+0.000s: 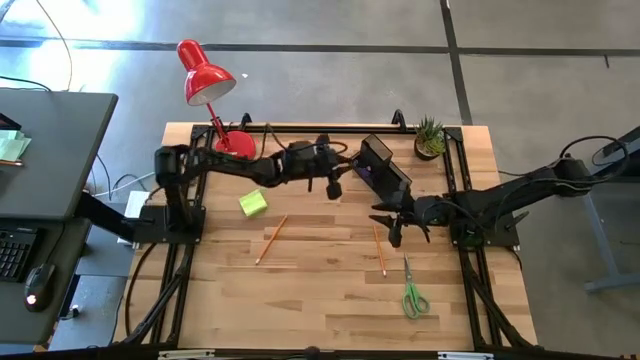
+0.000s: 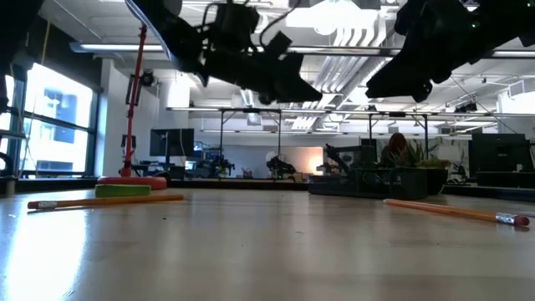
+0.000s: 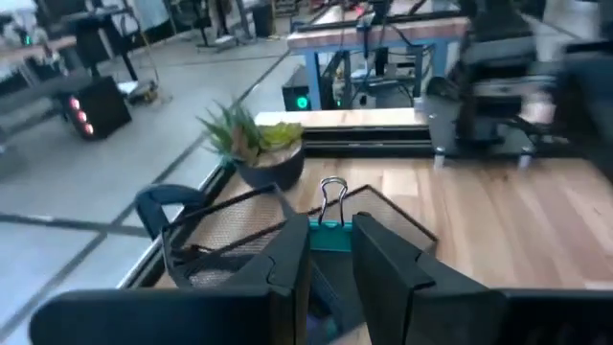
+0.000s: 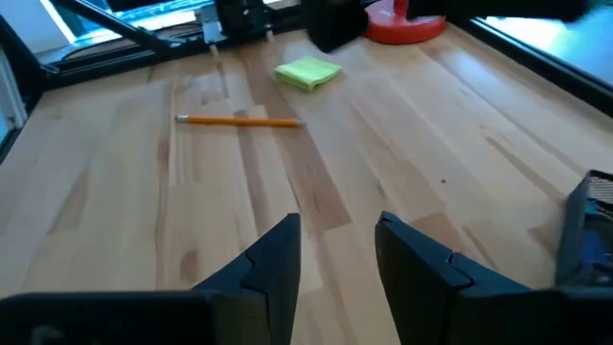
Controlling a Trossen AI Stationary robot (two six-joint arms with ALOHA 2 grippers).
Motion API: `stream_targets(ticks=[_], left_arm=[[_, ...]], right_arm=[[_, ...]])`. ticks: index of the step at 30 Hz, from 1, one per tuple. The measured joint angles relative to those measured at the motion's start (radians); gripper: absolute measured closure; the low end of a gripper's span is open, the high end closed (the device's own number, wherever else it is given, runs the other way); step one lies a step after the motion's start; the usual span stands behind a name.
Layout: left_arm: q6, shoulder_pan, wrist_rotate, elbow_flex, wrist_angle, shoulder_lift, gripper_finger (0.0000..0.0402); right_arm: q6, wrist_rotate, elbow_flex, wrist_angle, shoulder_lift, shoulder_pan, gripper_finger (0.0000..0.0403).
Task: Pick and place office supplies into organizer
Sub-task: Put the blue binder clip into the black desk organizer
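My left gripper [image 3: 330,251] reaches from the table's left toward the black mesh organizer [image 1: 385,165] at the table's far middle, shut on a teal binder clip [image 3: 330,233]. The organizer's [image 3: 230,240] mesh wall lies just beyond the fingers. My right gripper [image 4: 335,244] hangs open and empty above the table just in front of the organizer, and it shows in the high view as my right gripper [image 1: 395,232]. A yellow-green sticky-note block [image 1: 253,203], two orange pencils [image 1: 271,238] [image 1: 380,250] and green-handled scissors [image 1: 413,296] lie flat on the wood. My left gripper pinches the binder clip's teal body [image 3: 331,240] between its two fingertips. The fingers come about level from the table's left. The clip's silver wire handle [image 3: 332,195] stands up past the fingertips, and the clip is lifted clear of the table.
A small potted plant [image 1: 430,138] stands at the far right corner beside the organizer. A red desk lamp [image 1: 205,75] has its base [image 1: 237,143] at the far left. A black metal frame [image 1: 462,190] runs along the table's sides. Open wood lies in the near middle.
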Motion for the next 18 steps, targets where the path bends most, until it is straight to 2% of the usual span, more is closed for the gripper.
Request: stream_targets(ticks=[2, 4, 11, 15, 18], left_arm=[[-0.022, 0.01, 0.004, 0.048, 0.004, 0.046, 0.0346], [-0.035, 0.023, 0.009, 0.112, -0.074, 0.075, 0.0346], [-0.026, 0.027, -0.006, 0.438, -0.543, 0.209, 0.0346], [0.004, 0.027, -0.008, 0.53, -0.588, 0.276, 0.0346], [0.017, 0.027, -0.047, 0.566, -0.574, 0.319, 0.0346]], right_arm=[[0.015, 0.004, 0.0, -0.001, 0.0, 0.011, 0.0274], [0.021, 0.008, -0.001, -0.007, 0.0, 0.024, 0.0274], [0.026, 0.026, -0.001, -0.01, 0.0, 0.07, 0.0274], [0.026, 0.048, -0.001, -0.023, 0.0, 0.1, 0.0274], [0.017, 0.049, -0.001, -0.037, 0.0, 0.119, 0.0274]])
